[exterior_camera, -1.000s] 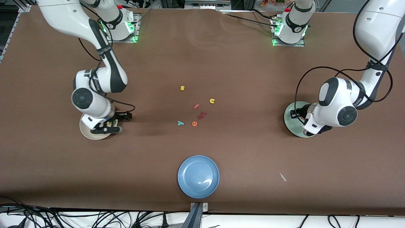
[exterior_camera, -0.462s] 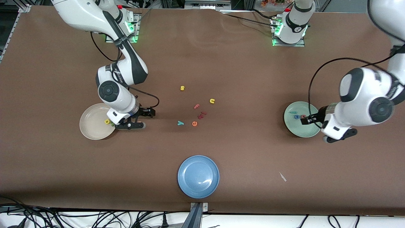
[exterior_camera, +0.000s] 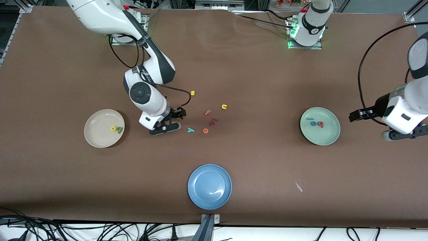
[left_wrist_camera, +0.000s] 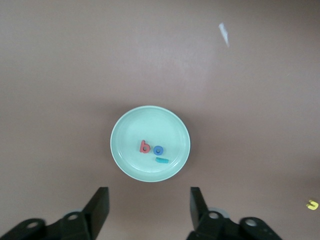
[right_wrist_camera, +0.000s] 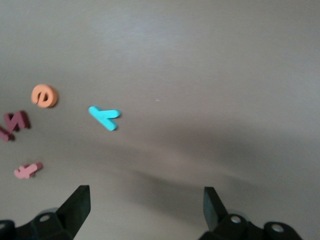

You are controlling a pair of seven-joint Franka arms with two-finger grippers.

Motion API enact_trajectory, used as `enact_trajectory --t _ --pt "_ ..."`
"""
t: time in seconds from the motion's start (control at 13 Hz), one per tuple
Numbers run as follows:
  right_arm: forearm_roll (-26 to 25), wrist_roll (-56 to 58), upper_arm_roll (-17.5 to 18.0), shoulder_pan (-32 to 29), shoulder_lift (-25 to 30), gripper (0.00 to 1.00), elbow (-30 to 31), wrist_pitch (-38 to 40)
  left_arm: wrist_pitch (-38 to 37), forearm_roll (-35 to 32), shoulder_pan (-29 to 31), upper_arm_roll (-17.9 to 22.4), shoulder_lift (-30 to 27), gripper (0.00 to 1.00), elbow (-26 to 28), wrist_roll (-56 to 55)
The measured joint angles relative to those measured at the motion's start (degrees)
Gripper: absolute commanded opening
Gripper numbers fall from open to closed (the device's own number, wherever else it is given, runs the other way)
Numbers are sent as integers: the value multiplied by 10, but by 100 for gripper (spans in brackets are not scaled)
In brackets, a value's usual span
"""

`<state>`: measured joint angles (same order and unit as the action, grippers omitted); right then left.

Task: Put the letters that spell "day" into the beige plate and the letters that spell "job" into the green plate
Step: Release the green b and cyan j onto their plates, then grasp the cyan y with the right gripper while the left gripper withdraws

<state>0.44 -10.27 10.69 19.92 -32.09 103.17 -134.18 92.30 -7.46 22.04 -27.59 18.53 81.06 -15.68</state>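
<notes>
Beside the teal y (exterior_camera: 190, 130), right tool (exterior_camera: 169, 123) open, left tool (exterior_camera: 367, 124) open near green plate (exterior_camera: 329, 137).

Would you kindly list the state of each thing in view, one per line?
beige plate: holds yellow a and green d.
green plate: holds teal j, blue o, pink-red b.
teal y: loose on the table.
blue plate: nothing in it.
right tool: open, empty, beside the teal y.
left tool: open, empty, beside the green plate.
</notes>
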Motion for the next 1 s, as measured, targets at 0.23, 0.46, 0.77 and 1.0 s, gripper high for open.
enact_trajectory --t 0.23,0.46,0.77,1.0 --pt "-33 104 0 5 -9 100 -6 0 0 0 0 3 -1 95 -13 4" --pt "-66 175 1 10 -35 100 -37 0 0 0 0 5 -1 100 -26 6" --pt "-80 231 2 35 -67 100 -68 -1 0 0 0 5 0 100 -59 13" --pt "-101 267 2 43 -88 100 -77 -24 0 0 0 5 0 100 -67 26"
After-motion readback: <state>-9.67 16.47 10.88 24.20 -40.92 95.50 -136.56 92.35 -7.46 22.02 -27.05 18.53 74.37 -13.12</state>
